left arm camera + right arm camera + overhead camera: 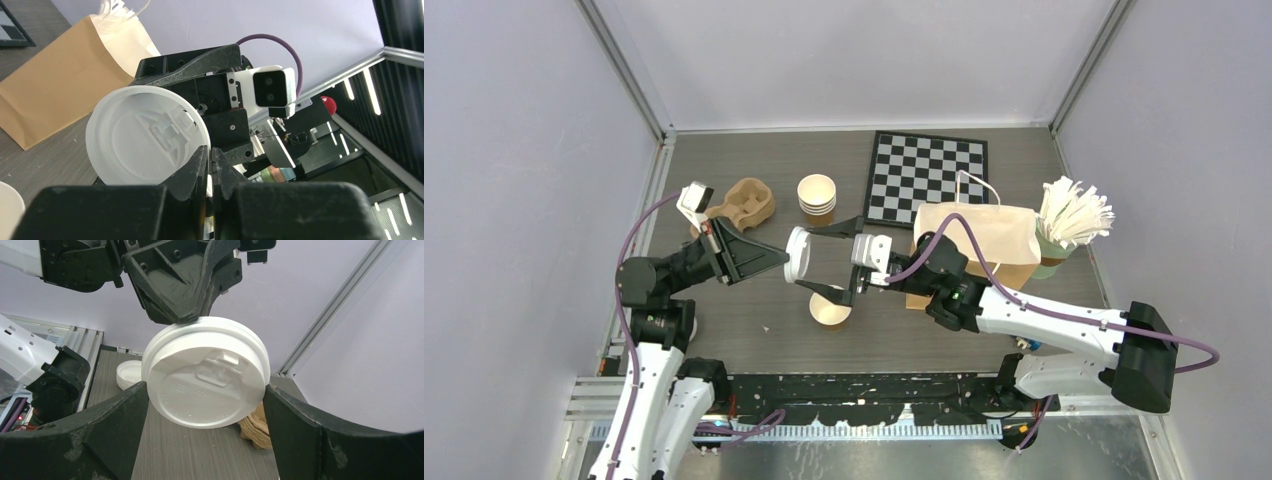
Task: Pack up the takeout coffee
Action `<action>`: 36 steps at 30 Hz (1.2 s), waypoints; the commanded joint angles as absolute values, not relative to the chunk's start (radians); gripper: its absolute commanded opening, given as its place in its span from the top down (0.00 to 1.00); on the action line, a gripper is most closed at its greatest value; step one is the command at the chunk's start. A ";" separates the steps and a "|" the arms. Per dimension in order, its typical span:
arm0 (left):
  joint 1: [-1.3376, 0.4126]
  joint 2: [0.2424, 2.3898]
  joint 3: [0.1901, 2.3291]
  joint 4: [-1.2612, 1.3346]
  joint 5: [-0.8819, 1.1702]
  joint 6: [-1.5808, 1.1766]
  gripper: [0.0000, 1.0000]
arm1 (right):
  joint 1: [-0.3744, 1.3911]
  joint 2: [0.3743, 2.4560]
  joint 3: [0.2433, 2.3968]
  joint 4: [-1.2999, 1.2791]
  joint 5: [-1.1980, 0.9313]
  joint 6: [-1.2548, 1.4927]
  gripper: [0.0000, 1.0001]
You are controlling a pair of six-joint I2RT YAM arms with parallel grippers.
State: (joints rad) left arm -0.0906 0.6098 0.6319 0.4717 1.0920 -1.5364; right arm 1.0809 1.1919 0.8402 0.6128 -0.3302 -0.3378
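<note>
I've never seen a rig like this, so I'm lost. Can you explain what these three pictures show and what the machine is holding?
These are two robot arms bolted at a table's near edge, each ending in a two-finger gripper. One picture looks down from above. The other two come from a camera on each wrist. The left gripper is shut on the rim of a round white plastic lid, held in the air. The right gripper stands open, one finger on either side of that lid. On the grey table are an open tan paper cup, a stack of tan cups, a brown paper bag, a checkerboard and a cardboard cup carrier.
</note>
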 commanded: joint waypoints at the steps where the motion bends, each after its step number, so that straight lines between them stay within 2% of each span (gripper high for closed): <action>1: -0.094 0.607 0.646 0.425 1.068 -1.482 0.82 | 1.087 1.165 0.825 0.659 -0.313 -0.324 0.14; 5: -0.094 0.582 0.695 0.218 1.016 -1.337 0.50 | 1.087 1.130 0.804 0.603 -0.264 -0.288 0.15; 9: -0.094 0.580 0.819 -0.196 0.903 -1.048 0.27 | 1.087 1.070 0.775 0.514 -0.196 -0.217 0.17; 12: -0.094 0.605 0.888 -0.445 0.761 -0.849 0.17 | 1.086 1.026 0.794 0.368 -0.094 -0.115 0.18; 16: -0.094 0.663 0.897 -0.657 0.558 -0.692 0.14 | 1.088 1.011 0.925 0.014 0.133 0.046 0.18; 22: -0.093 0.718 0.771 -0.693 0.406 -0.669 0.12 | 1.087 1.105 1.140 -0.476 0.299 0.304 0.20; 32: -0.085 0.665 0.667 -0.643 0.386 -0.732 0.11 | 1.124 1.380 1.410 -0.825 0.275 0.532 0.29; 36: -0.054 0.642 0.604 -0.586 0.475 -0.792 0.12 | 1.157 1.487 1.485 -0.878 0.291 0.554 0.29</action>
State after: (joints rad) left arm -0.0822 0.6636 0.6544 -0.6666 0.4065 -0.7368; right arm 1.1267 1.4315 1.3903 -0.7692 0.2649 0.4824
